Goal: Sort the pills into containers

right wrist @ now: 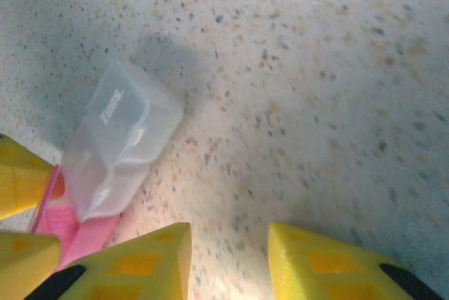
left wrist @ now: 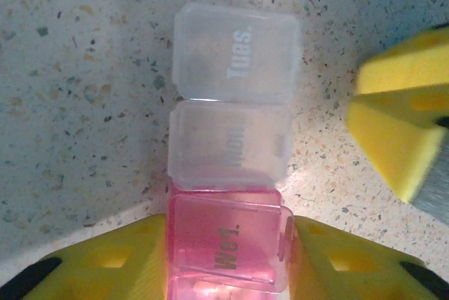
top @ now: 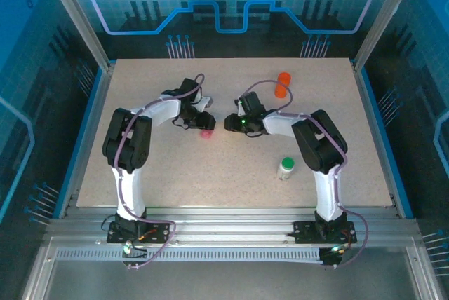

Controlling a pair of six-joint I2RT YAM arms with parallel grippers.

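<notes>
The pill box (left wrist: 231,139) lies flat near the middle of the speckled tabletop (top: 140,90), and its pink "Wed." compartment (left wrist: 224,244) is clamped from both sides by the left gripper (left wrist: 228,231). The right gripper (right wrist: 229,228) is held just beside the box, jaws apart, with nothing between them. The "Wed." lid appears ajar, so a lid is probably to be opened next. The clamp should be kept firm, and a lid tab (left wrist: 286,147) on the side facing the right gripper lifted gently, lest the light box be tipped. An orange bottle (top: 283,85) and a green-capped bottle (top: 286,167) are seen well apart from the box. The pale, flat surface is enclosed by aluminium posts (top: 76,16) and blue-lit panels (top: 28,48).
</notes>
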